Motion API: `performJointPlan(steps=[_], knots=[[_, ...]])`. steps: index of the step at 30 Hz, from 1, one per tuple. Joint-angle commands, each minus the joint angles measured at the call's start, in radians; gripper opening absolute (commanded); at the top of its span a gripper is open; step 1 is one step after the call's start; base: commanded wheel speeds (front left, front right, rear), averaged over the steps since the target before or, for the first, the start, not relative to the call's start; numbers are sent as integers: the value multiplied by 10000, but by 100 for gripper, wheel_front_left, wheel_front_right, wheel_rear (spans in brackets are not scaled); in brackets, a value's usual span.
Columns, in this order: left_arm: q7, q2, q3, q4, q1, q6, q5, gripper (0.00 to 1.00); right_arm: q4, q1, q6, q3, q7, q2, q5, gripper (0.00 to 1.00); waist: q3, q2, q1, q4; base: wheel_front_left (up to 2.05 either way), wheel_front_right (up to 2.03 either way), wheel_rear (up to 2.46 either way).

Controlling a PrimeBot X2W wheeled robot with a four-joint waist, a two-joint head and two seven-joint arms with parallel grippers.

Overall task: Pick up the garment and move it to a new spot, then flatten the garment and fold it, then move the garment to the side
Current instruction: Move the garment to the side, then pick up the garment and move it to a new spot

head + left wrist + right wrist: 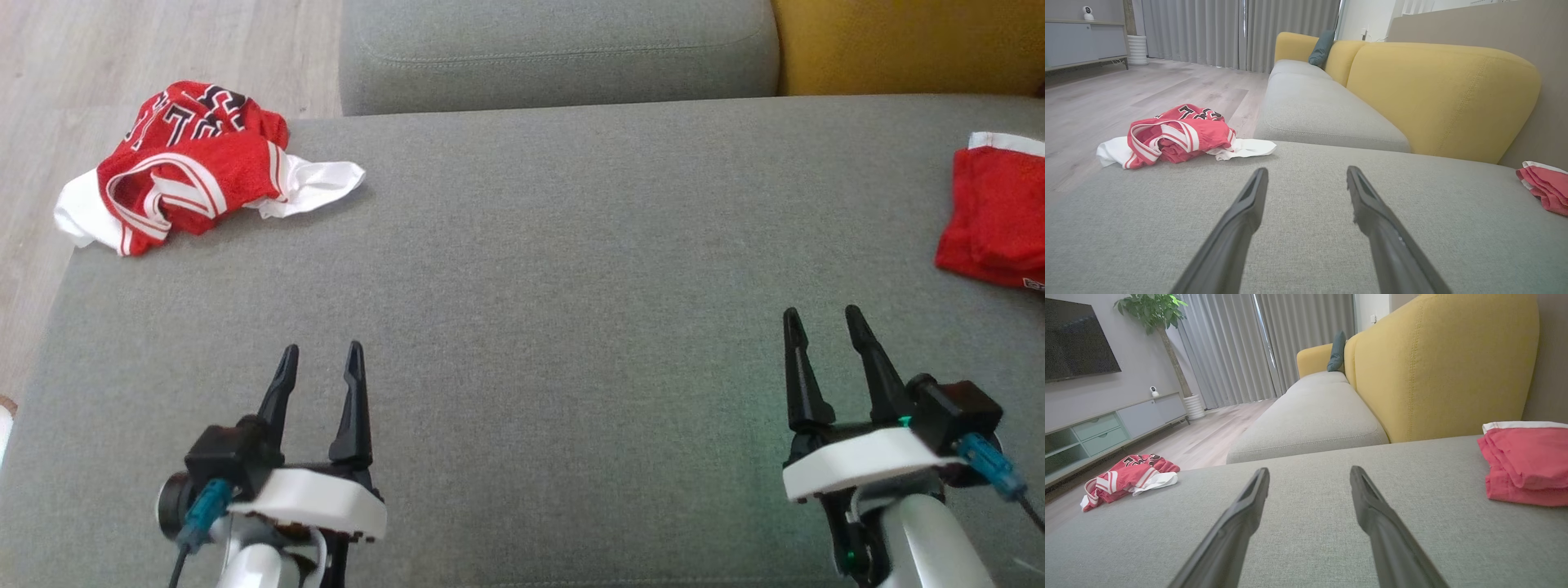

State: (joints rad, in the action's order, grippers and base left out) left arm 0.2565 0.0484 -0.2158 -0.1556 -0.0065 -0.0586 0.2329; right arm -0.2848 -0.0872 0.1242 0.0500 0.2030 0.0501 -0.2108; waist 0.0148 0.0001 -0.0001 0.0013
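Observation:
A crumpled red-and-white garment [192, 167] with black lettering lies bunched at the far left corner of the grey seat [522, 327]; it also shows as a heap [1175, 136] in the left wrist view and small at the left [1128, 477] in the right wrist view. My left gripper [321, 359] rests open near the front left, well short of the garment. Open too, my right gripper [822, 318] sits at the front right. Nothing is between either pair of fingers.
A folded red piece with a white edge [998, 214] lies at the seat's right edge, also in the right wrist view [1525, 461]. Another grey seat section [555, 49] and a yellow backrest [906, 45] stand beyond. Wooden floor [122, 49] lies to the left.

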Motion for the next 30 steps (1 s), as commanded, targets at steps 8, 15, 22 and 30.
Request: performJointPlan(steps=[8, 15, 22, 30], knots=[[53, 19, 159, 297, -160, -48, 54, 100, 744, 69, 65, 353, -185, 2, -48, 100, -108, -1, 1, -1, 0, 0, 0], [53, 19, 80, 323, -95, -29, 50, 100, 810, 212, 65, 409, -292, 2, -32, 100, -170, -1, 1, 72, 0, 0, 0], [53, 19, 35, 310, -62, -25, 53, 100, 852, 282, 65, 394, -332, 1, -4, 100, -215, -1, 1, 208, 0, 0, 0], [53, 18, -34, 296, -63, -12, 28, 100, 1018, 416, 65, 389, -356, 1, 39, 100, -299, -1, 1, 993, 0, 0, 0]])
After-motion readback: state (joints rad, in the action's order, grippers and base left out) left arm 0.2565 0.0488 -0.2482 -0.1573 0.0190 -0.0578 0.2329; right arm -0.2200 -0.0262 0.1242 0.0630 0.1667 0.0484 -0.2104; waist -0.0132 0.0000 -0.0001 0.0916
